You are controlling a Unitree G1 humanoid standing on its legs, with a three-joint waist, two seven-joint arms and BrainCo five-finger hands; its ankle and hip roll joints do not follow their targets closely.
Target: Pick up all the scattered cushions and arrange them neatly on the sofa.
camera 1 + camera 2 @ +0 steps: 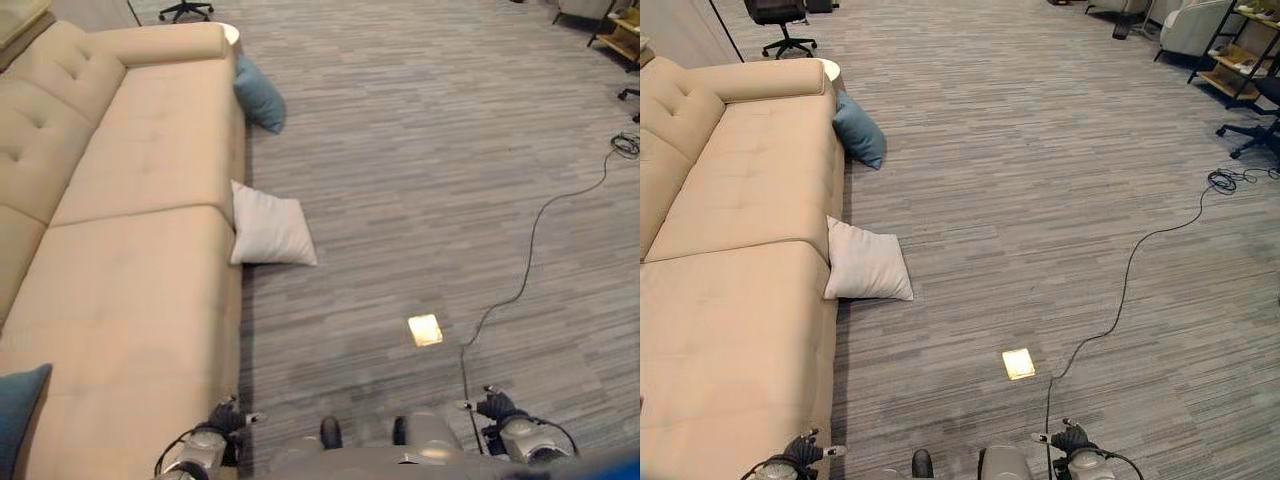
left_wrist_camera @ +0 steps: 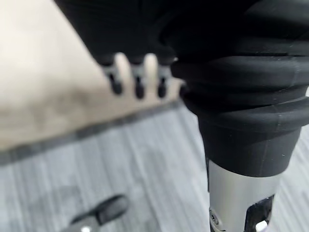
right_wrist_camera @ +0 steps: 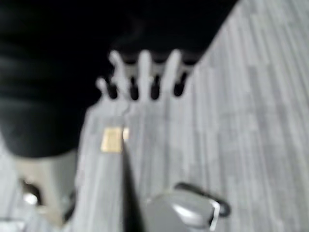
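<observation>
Against sofa (image 1: 140,300) front, on floor: white cushion (image 1: 268,230) mid-length, blue cushion (image 1: 260,93) near far armrest; both left to lift. Dark blue cushion (image 1: 20,410) already on seat. Left hand (image 2: 137,77), right hand (image 3: 145,75): fingers relaxed, empty.

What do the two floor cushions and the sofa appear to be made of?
White cushion: soft woven fabric, matte, by its creased, plump look. Blue cushion: similar matte cloth, probably. Sofa: beige upholstery, tufted back, smooth finish; fabric or faux suede, hard to tell.
</observation>
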